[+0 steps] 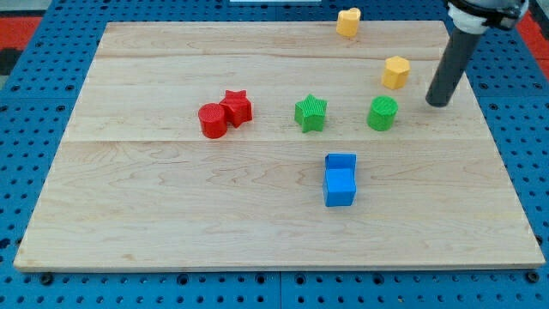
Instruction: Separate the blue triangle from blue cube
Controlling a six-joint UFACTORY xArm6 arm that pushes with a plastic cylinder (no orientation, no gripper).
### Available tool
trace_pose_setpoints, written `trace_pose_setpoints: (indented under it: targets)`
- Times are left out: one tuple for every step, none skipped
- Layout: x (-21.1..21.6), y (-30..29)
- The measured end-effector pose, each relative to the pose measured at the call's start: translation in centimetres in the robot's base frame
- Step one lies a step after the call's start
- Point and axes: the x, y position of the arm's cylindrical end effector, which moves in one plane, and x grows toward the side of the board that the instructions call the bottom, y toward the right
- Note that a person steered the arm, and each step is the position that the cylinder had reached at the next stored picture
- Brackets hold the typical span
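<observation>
Blue triangle and blue cube sit touching, lower right of centre on your wooden board. No claw shows, so you cannot tell its state; my tip rests upper right, just right of the green cylinder.

The blue triangle and the blue cube lie touching each other on the wooden board, in its lower half, right of centre. The triangle sits on the side toward the board's top edge, the cube toward the bottom edge. Both rest flat, well in from every edge.
</observation>
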Motion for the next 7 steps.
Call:
trace_pose_setpoints:
  targets:
    - [-3.1,-0.3]
    - [-6.1,-7.0]
    - [-6.8,-13.7]
    - [-5.2,-7.3]
    - [-5.2,-5.2]
    - [-4.4,-5.5]
    - [-2.4,-4.8]
